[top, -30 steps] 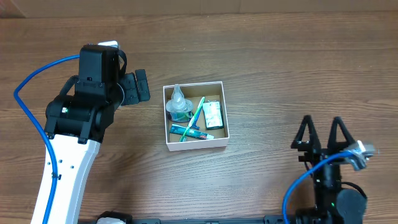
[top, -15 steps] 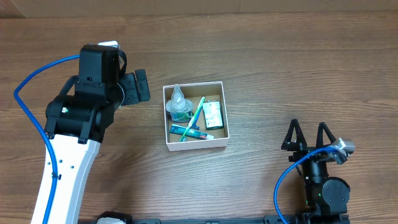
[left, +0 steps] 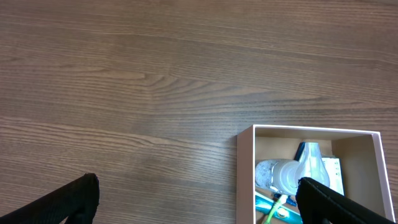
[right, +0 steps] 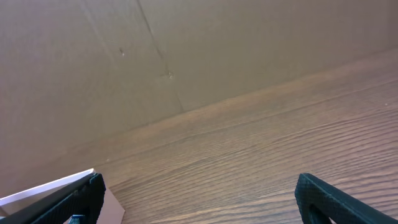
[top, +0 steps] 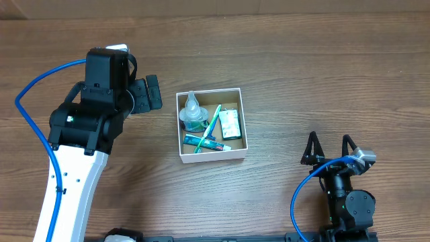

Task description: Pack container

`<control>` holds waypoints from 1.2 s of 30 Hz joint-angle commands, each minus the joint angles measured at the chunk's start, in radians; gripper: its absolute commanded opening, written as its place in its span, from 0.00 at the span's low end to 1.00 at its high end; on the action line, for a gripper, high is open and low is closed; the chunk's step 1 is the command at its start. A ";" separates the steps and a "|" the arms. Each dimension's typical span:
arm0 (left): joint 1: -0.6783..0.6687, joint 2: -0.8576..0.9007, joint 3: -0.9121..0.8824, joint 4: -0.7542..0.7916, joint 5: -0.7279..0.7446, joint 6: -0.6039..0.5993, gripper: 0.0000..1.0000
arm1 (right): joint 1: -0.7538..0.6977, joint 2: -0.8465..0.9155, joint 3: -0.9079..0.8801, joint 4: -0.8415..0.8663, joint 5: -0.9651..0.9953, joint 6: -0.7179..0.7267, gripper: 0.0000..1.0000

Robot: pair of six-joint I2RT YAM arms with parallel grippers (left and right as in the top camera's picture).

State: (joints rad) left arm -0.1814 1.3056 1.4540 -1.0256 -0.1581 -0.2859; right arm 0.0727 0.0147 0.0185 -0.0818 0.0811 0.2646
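Nearest the base, the right gripper stands with its fingers spread apart and nothing between them, well clear of the container. The container sits mid-table, upright. Inside lie a clear bottle, a green toothbrush, a tube and a white packet. Farther back, the left gripper hangs just beside the container's left wall, fingers wide apart, empty.

Wood-grain table; behind it, what looks like a brown cardboard wall.
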 commanded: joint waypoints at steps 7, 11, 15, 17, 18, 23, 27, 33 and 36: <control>0.005 0.002 0.014 0.001 -0.006 -0.014 1.00 | -0.001 -0.012 -0.011 0.005 -0.008 -0.011 1.00; 0.005 0.002 0.014 0.001 -0.006 -0.013 1.00 | -0.001 -0.012 -0.011 0.005 -0.008 -0.011 1.00; 0.005 0.002 0.014 0.001 -0.006 -0.013 1.00 | -0.001 -0.012 -0.011 0.005 -0.008 -0.011 1.00; 0.005 -0.002 0.014 0.001 -0.006 -0.014 1.00 | -0.001 -0.012 -0.011 0.005 -0.008 -0.011 1.00; 0.005 -0.013 0.014 0.001 -0.006 -0.013 1.00 | -0.001 -0.012 -0.011 0.005 -0.008 -0.011 1.00; 0.005 -0.143 0.014 0.001 -0.006 -0.013 1.00 | -0.001 -0.012 -0.011 0.005 -0.008 -0.011 1.00; 0.005 -0.390 0.014 0.001 -0.006 -0.013 1.00 | -0.001 -0.012 -0.011 0.005 -0.008 -0.011 1.00; 0.005 -0.716 0.014 0.000 -0.006 -0.013 1.00 | -0.001 -0.012 -0.011 0.005 -0.008 -0.011 1.00; 0.005 -0.866 0.014 0.000 -0.006 -0.013 1.00 | -0.001 -0.012 -0.011 0.005 -0.008 -0.011 1.00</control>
State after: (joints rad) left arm -0.1814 0.5518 1.4639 -1.0260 -0.1581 -0.2859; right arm 0.0727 0.0147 0.0185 -0.0822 0.0807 0.2607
